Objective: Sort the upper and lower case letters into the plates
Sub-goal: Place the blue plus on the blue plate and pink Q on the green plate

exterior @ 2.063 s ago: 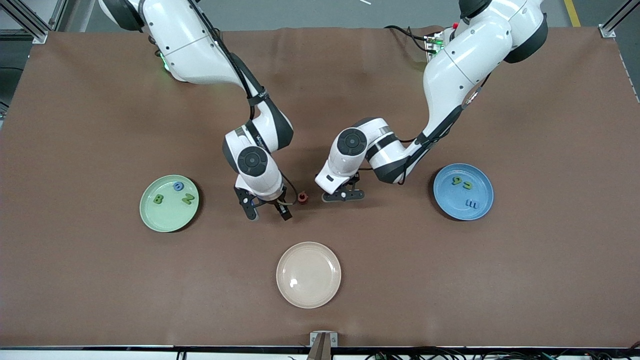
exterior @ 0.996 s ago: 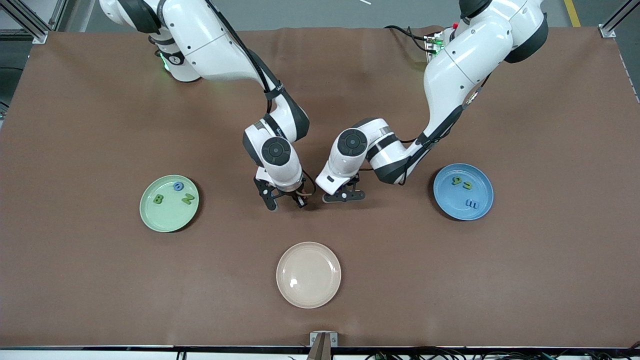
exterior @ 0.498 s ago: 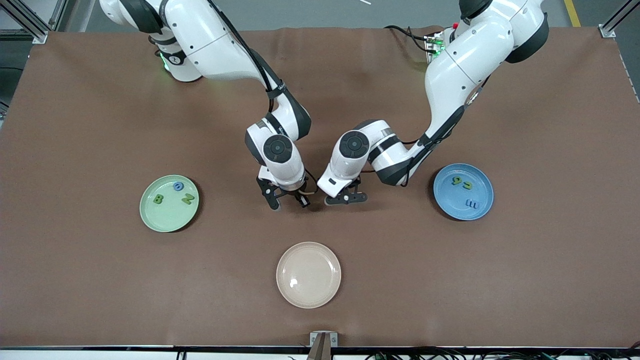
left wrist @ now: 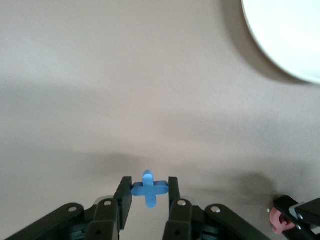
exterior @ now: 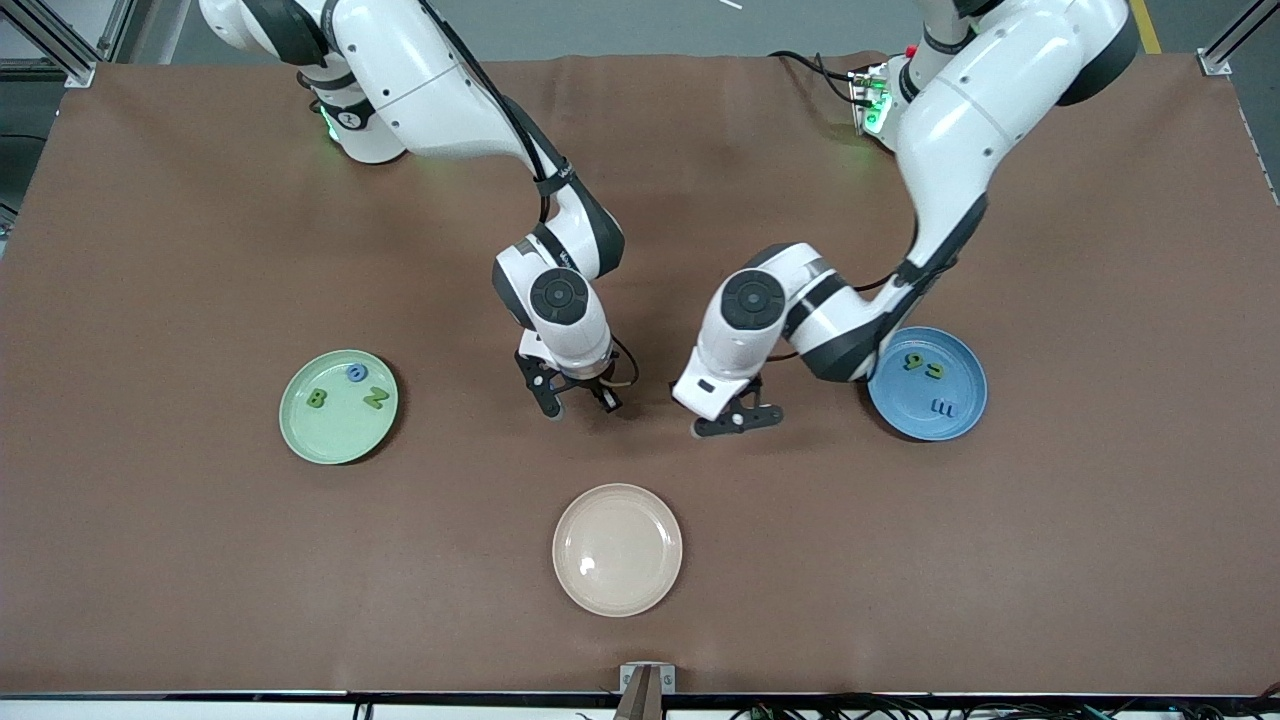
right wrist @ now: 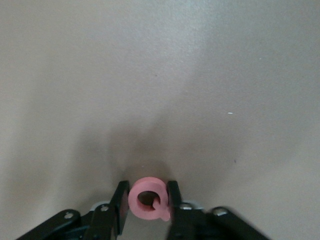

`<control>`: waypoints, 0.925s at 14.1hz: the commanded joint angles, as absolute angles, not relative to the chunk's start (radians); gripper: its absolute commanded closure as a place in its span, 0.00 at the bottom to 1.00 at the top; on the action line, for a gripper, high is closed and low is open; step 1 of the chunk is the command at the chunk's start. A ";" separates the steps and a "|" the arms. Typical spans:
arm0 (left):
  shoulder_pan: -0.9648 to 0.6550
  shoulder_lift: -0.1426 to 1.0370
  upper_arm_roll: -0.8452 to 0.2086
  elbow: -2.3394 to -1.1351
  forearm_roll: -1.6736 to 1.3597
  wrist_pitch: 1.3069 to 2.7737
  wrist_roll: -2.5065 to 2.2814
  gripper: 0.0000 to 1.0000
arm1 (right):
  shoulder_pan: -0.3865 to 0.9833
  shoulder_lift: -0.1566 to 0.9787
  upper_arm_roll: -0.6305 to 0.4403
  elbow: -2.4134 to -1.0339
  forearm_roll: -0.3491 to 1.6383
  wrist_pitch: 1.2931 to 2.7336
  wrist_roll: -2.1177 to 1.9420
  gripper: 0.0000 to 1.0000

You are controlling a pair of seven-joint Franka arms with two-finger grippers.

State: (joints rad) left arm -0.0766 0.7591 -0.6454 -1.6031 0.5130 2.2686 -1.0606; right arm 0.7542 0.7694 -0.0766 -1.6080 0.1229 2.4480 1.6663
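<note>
While the right gripper (right wrist: 146,202) is pinching the pink Q (right wrist: 147,198), and the left gripper (left wrist: 148,192) is clamping the blue letter (left wrist: 149,188), only the left one is moving.

Three plates (exterior: 617,595), eight letters (exterior: 316,399), two pincers (exterior: 578,398).

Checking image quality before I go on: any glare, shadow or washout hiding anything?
Front view: a small glare spot on the glossy cream-beige plate, letters still readable. Left wrist view: a plate's edge is washed out white. Right wrist view: soft shadow on the brown table cover around the pink Q.
</note>
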 commanded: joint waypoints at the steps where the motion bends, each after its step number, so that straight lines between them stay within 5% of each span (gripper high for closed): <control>1: 0.175 0.608 -0.788 -1.808 0.508 2.263 -0.952 0.90 | 0.759 0.805 -0.083 -1.591 0.141 2.476 1.669 0.97; 6: 0.789 0.540 -1.126 -2.074 0.523 2.263 -0.619 0.90 | 0.684 0.782 -0.086 -1.499 0.133 2.257 1.536 1.00; 10: 0.949 0.555 -1.123 -2.109 0.612 2.263 -0.445 0.90 | 0.594 0.717 -0.089 -1.523 0.132 2.097 1.338 1.00; 13: 0.963 0.610 -1.059 -2.094 0.718 2.264 -0.420 0.90 | 0.476 0.600 -0.089 -1.679 0.132 2.114 1.109 1.00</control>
State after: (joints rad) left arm 0.9710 0.5830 -1.0851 -2.0948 0.6566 2.2491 -0.4298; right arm 0.5525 0.7138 -0.1062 -1.5323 0.1262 2.1043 1.2522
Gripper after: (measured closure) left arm 0.665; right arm 0.643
